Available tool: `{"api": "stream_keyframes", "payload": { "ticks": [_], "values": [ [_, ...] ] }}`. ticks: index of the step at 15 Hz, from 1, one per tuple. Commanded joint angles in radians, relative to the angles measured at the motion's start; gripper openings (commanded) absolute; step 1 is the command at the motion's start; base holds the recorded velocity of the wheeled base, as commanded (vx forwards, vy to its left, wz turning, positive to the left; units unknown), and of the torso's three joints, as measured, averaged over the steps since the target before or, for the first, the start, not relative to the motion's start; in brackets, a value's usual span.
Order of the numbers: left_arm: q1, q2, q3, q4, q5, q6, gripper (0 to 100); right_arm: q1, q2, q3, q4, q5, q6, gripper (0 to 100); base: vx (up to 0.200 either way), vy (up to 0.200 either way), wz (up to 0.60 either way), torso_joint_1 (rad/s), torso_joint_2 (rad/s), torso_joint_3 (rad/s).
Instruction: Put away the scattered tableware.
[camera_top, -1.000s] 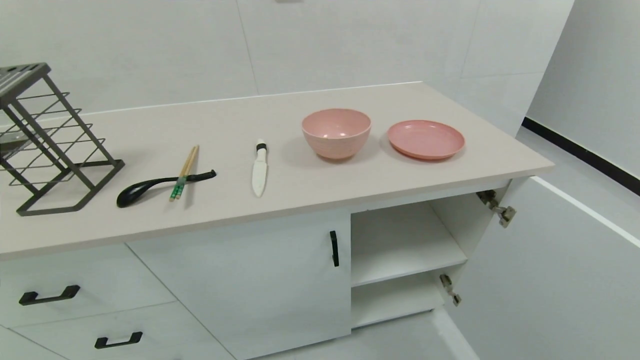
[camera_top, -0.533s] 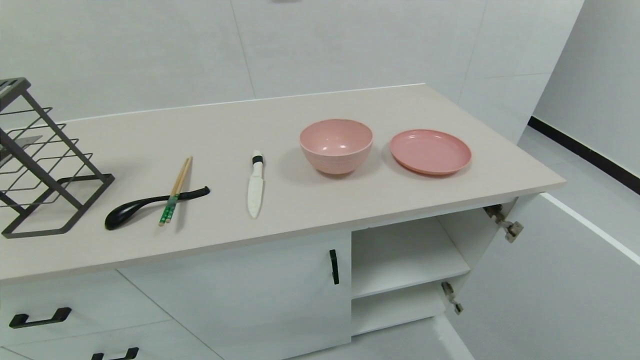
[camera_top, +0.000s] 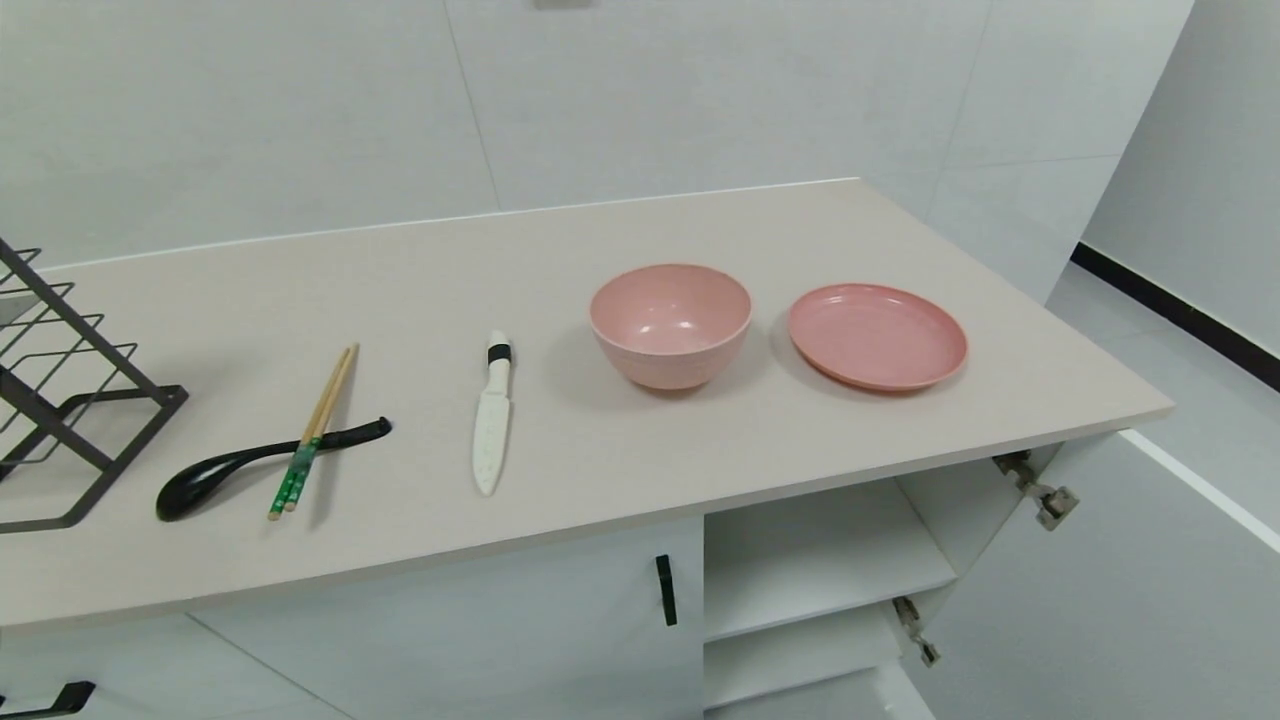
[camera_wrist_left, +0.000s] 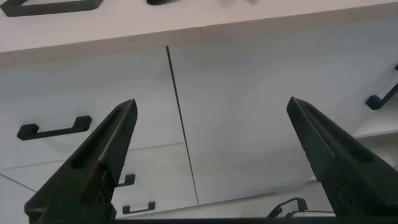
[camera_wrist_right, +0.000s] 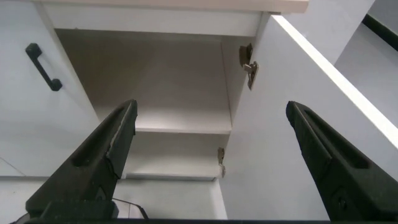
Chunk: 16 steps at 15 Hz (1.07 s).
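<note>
Camera shifted; tableware (camera_top: 670, 325) lies above left claw (camera_wrist_left: 211, 102) and right claw (camera_wrist_right: 211, 104), both wide.

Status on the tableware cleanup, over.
Left gripper, right gripper open, empty. Bowl, plate, knife, chopsticks, spoon untouched on counter. Chopsticks lie across spoon handle; cabinet door open.

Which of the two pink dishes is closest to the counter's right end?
The flat pink plate, right of the deeper pink bowl, above the open cupboard.

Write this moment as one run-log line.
counter: bowl, plate, knife, spoon, chopsticks | cabinet door open | left gripper open | right gripper open
</note>
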Motion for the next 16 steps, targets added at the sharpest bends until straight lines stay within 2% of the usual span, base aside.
{"api": "stream_keyframes", "payload": {
  "ticks": [1, 7, 16],
  "values": [
    [0.0, 0.001, 0.0, 0.0, 0.0, 0.0, 100, 0.0, 0.0, 0.0, -0.001, 0.0, -0.001, 100, 0.0, 0.0, 0.0, 0.0, 0.0, 0.0],
    [0.0, 0.001, 0.0, 0.0, 0.0, -0.001, 100, 0.0, 0.0, 0.0, -0.001, 0.0, 0.001, 100, 0.0, 0.0, 0.0, 0.018, -0.03, -0.017],
    [0.0, 0.001, 0.0, 0.0, 0.0, 0.0, 100, 0.0, 0.0, 0.0, -0.001, -0.001, 0.001, 100, 0.0, 0.0, 0.0, 0.251, -0.47, -0.23]
  ]
}}
